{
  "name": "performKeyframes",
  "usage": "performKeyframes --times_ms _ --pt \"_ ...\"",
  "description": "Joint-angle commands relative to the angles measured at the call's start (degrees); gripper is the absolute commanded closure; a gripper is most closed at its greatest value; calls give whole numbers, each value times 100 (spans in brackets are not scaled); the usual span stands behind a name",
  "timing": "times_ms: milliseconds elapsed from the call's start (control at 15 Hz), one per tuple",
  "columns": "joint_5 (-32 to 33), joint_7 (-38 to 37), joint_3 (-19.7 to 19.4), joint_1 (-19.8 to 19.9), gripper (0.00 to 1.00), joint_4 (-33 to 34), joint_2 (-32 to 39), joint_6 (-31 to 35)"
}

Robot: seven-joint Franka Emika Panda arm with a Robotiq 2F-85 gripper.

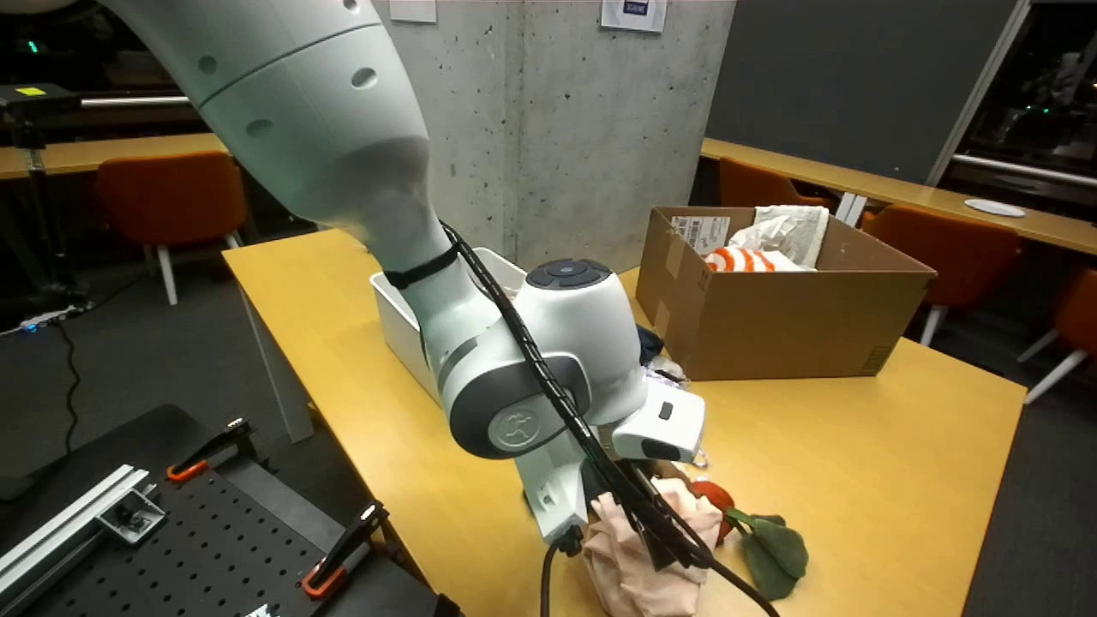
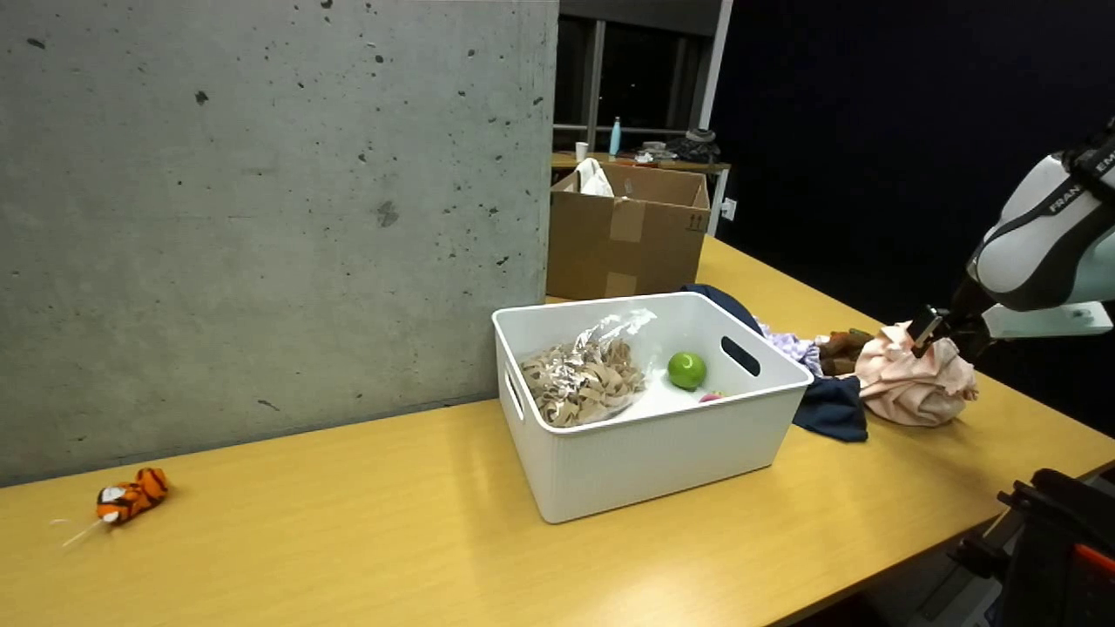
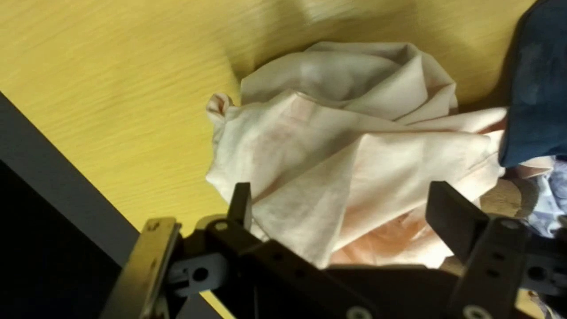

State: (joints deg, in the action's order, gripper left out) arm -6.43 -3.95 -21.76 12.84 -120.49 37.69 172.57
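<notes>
A: How does the gripper stand?
B: Its two fingers are spread wide apart – the pink cloth shows between them.
A: And where exactly is this cloth?
B: It lies crumpled on the yellow table, touching the dark blue cloth – in an exterior view, near the white bin.
</notes>
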Motion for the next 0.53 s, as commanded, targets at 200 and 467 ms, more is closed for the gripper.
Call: performKeyframes --times_ms 200,467 --pt "117 -155 65 23 0 361 198 132" --pt "49 -131 318 187 0 639 440 164"
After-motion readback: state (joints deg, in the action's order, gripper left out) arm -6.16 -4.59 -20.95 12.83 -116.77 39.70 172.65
